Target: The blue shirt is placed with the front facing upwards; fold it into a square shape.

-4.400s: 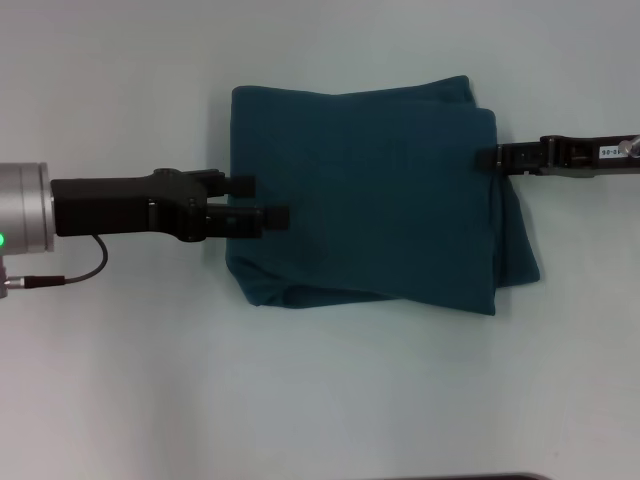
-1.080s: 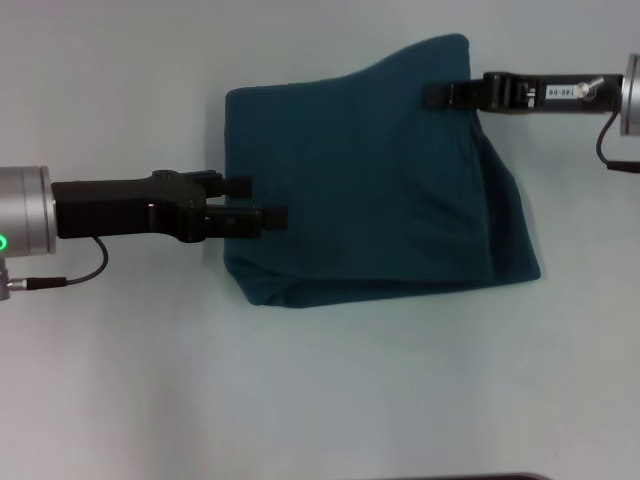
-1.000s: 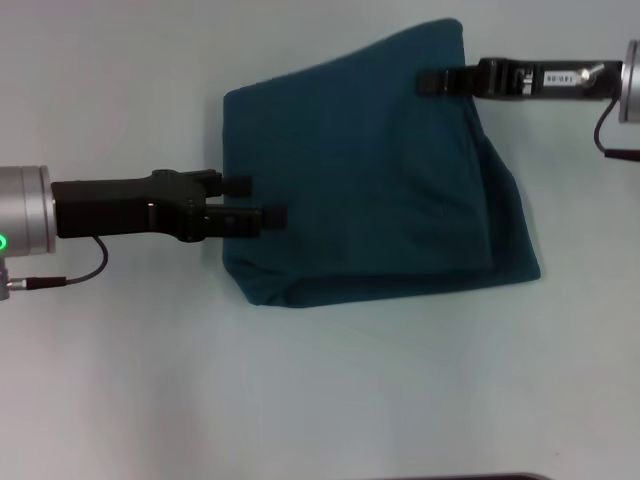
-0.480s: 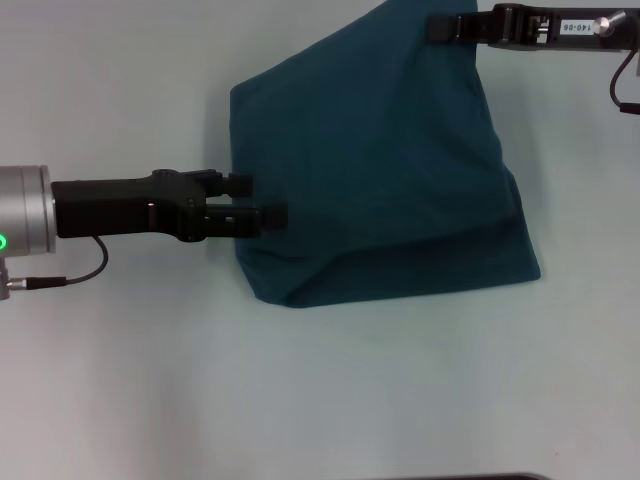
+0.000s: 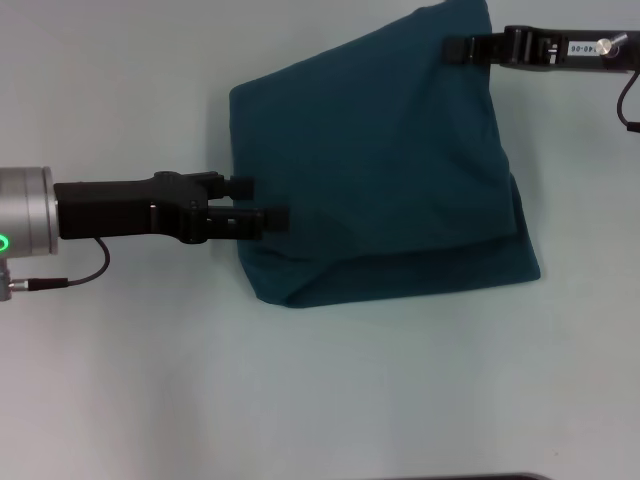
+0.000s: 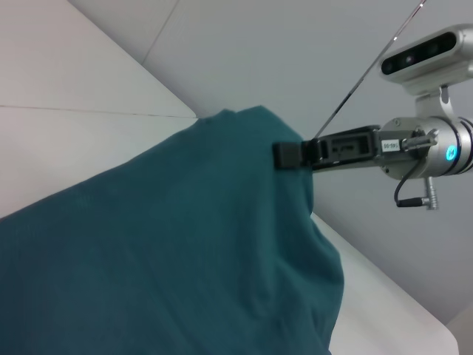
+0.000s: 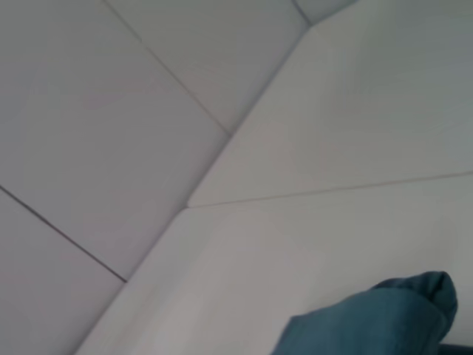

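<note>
Head view shows the blue shirt (image 5: 380,180) already folded into a thick bundle filling the centre and upper right of the frame, lying on the pale table (image 5: 300,400) except at its upper-right corner, which is lifted into a peak. That corner is clamped in the right gripper (image 5: 458,48), which reaches in from the upper right edge with its jaws closed on the cloth. In the left wrist view the same gripper (image 6: 290,154) appears pinching the raised fold, fabric draping down from it. At the middle left, the left gripper (image 5: 262,202) sits at the bundle's left edge, its two fingers apart, the lower one (image 5: 270,216) overlapping the hem; whether it pins the cloth or merely rests there I cannot tell. The step in hand looks like carrying the raised layer across to square the stack. To do it well, the right arm should probably sweep low and evenly so the layer lands flat, aligning its edge with the one beneath, while the left side holds the base from sliding.
</note>
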Tool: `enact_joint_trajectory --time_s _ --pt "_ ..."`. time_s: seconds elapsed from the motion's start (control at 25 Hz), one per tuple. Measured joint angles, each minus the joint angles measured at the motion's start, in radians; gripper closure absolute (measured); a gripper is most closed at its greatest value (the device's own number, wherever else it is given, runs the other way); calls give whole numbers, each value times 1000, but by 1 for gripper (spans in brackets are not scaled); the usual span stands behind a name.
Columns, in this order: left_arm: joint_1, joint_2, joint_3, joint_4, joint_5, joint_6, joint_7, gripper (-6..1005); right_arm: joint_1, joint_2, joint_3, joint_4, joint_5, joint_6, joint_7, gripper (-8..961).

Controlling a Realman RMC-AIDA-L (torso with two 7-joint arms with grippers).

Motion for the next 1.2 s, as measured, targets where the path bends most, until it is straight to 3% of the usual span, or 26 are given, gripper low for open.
enact_joint_trajectory --time_s 0.36,0.64,0.84,1.0,1.2 --pt "-8 1 1 22 8 -2 0 67 -8 9 0 61 -84 113 10 882" --pt "-11 2 1 25 11 -3 -4 67 -15 1 6 123 -109 233 10 882" --pt "-11 2 -3 27 14 -5 -4 68 -57 -1 22 85 -94 238 -1 775" --pt "-11 2 0 28 14 -5 -4 68 -93 -5 43 47 -80 141 -28 690" --pt "-9 2 -3 28 14 -5 -1 68 -116 -24 51 39 -81 -23 -36 476"
